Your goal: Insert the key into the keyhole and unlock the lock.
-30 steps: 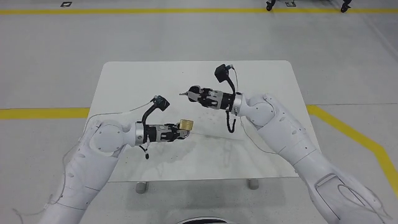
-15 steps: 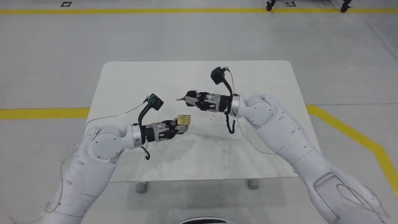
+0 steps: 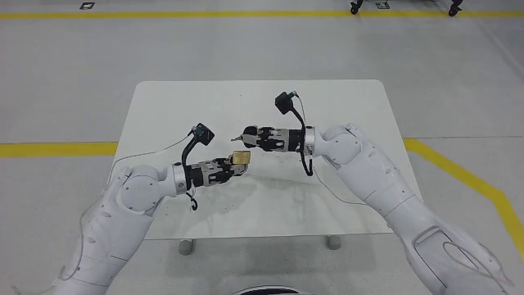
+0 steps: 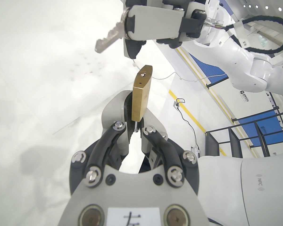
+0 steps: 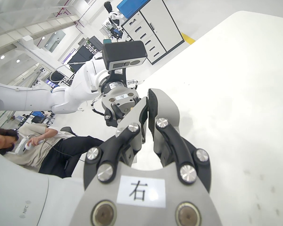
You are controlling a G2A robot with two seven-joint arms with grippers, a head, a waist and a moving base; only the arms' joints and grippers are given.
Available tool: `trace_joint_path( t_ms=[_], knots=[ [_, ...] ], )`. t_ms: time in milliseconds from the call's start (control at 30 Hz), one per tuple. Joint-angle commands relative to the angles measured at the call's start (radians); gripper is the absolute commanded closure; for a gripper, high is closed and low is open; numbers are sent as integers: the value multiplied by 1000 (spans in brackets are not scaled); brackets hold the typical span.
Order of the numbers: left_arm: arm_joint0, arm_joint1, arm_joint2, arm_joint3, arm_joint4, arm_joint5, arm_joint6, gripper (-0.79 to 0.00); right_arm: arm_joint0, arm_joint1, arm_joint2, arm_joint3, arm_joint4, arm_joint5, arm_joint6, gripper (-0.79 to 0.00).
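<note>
A brass padlock sticks out of my left gripper, which is shut on its shackle end, so the keyhole faces outward. My right gripper is shut on the head of a silver key. The blade points past the lock, a short way above the keyhole and apart from it. In the top view the padlock and key are close together over the table's middle, between my left gripper and right gripper. In the right wrist view the fingers hide the key.
The white table lies under both arms, with bare surface on every side of them. A thin white cord trails across the table near the lock. The table's front edge runs below the left arm.
My right gripper has brought the key down toward the padlock, narrowing the gap. My left gripper has lifted the padlock slightly toward the key.
</note>
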Motion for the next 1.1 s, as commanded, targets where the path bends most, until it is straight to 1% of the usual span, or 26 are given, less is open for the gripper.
trace_joint_path(
  t_ms=[0, 133, 300, 367, 500, 633, 700, 833, 1067],
  knots=[
    [-1, 1, 3, 1, 2, 1, 4, 0, -3, 0, -1, -1, 38, -9, 17, 0],
    [-4, 2, 7, 3, 4, 4, 9, 0, -3, 1, -4, 5, 144, -32, 89, 0],
    [-5, 4, 7, 3, 17, 0, 25, 0, 4, 5, -4, 11, 216, -39, 161, 0],
    [-4, 5, 8, 0, 31, 0, 32, 0, 7, 7, 3, 17, 211, -35, 155, 0],
    [-4, 9, 14, -16, 86, 1, 15, 0, 13, 6, 10, 28, 163, -10, 107, 0],
    [7, 14, 8, -57, 126, -6, 19, 0, 24, -2, -1, 46, 102, 38, 50, 0],
    [16, 18, -1, -76, 130, -2, 22, 0, 29, -8, -11, 51, 92, 47, 40, 0],
    [24, 22, -11, -94, 126, 5, 20, 0, 37, -16, -28, 59, 99, 43, 54, 0],
    [12, 24, -2, -77, 123, 18, 24, 0, 41, -18, -37, 67, 183, -5, 139, 0]
  ],
)
